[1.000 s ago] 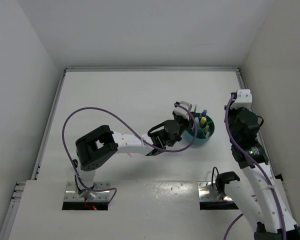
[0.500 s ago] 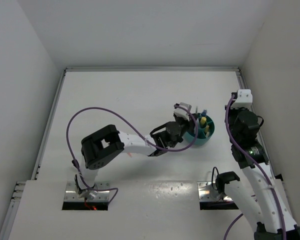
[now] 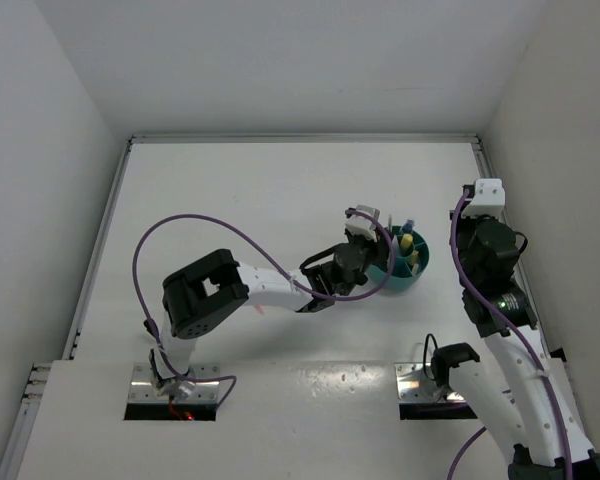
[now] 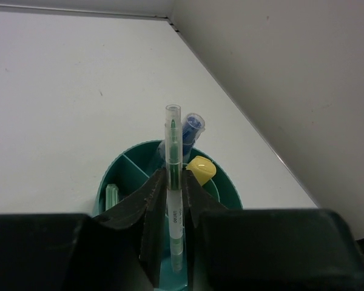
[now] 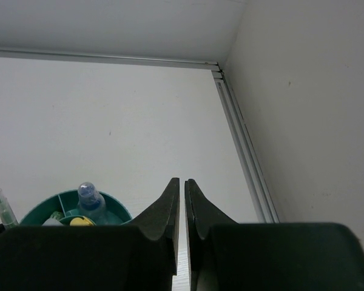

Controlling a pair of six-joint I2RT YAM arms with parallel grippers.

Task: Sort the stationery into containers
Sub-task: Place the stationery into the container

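Holding, item one: thin green pen (image 4: pixel 172 136), upright, its lower end down inside the teal tub (image 4: pixel 109 173) on the near side, its clear cap end standing well above the rim; which compartment it sits in I cannot tell, since my own fingers hide the floor. Handling, as I judge it: very light, stiff, with a smooth round plastic barrel likely to slip or swing if pinched near an end; best taken squarely across the middle of the barrel. Left gripper (image 4: pixel 173 179): closed on that barrel from both sides, near the middle of its length, directly above the tub. Item two: blue-capped tube (image 4: pixel 193 126), leaning in the tub's far part, just behind the pen. Item three: yellow marker (image 4: pixel 201 168), cap up, in the tub just right of the pen. Item four: pale green piece (image 4: pixel 112 195), in the tub's left compartment. Right gripper (image 5: pixel 182 188): fingers together with only a slit between, empty, well apart to the tub's right. White table (image 4: pixel 60 73) under the tub
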